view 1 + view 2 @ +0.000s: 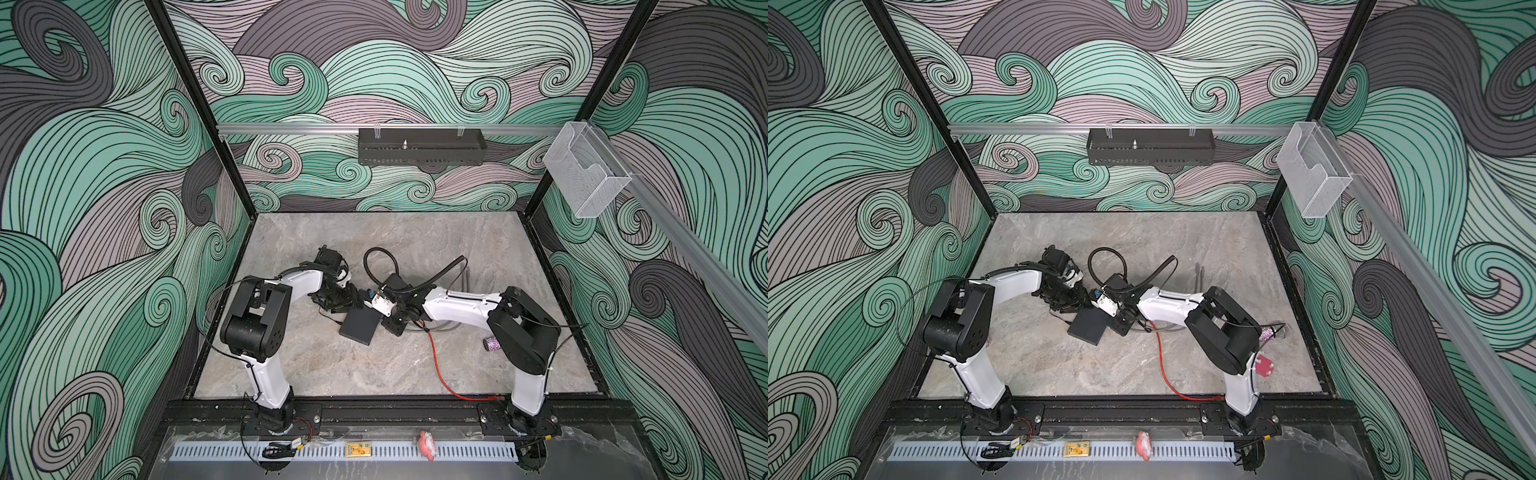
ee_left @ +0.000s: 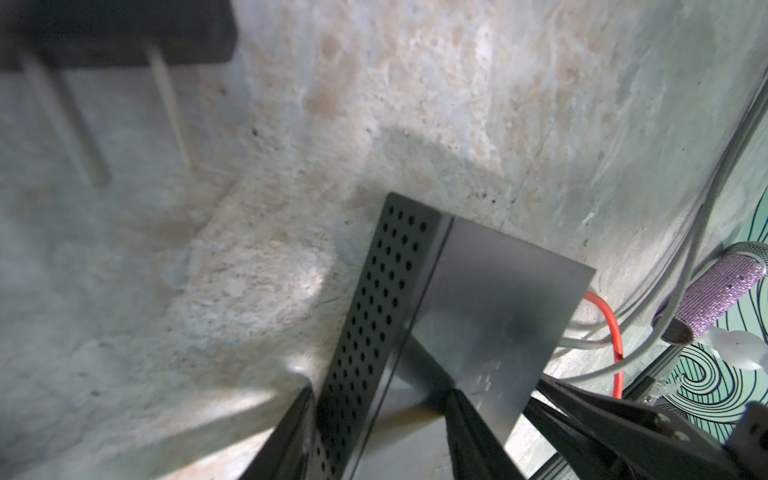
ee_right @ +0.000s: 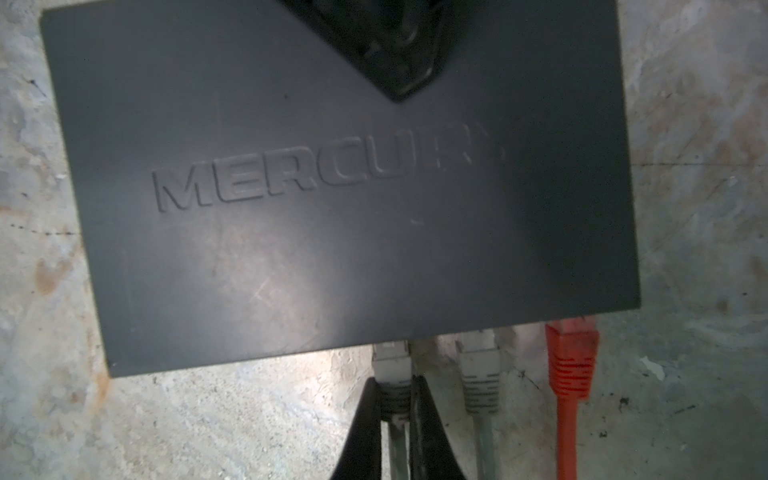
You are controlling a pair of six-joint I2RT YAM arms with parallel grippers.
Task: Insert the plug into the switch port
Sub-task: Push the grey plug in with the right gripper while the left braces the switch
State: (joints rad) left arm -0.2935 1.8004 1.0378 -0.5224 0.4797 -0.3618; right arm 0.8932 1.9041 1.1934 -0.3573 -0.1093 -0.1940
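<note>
The switch (image 1: 359,325) (image 1: 1087,328) is a flat matte-black box lying mid-table, with an embossed top (image 3: 332,228) and a perforated side (image 2: 374,299). My left gripper (image 2: 380,392) (image 1: 352,301) is closed over the switch's far corner, one finger by the perforated side and one on the top face. My right gripper (image 3: 395,386) (image 1: 384,319) is shut on a grey plug (image 3: 392,361). The plug's front end sits at the switch's port edge, under the lip of the top. How deep it goes is hidden.
A second grey plug (image 3: 478,365) and an orange plug (image 3: 571,357) sit in neighbouring ports. The orange cable (image 1: 440,370) runs to the front rail. The black loop behind the switch is my right arm's own cable. A purple glitter stick (image 1: 1271,332) lies by the right arm.
</note>
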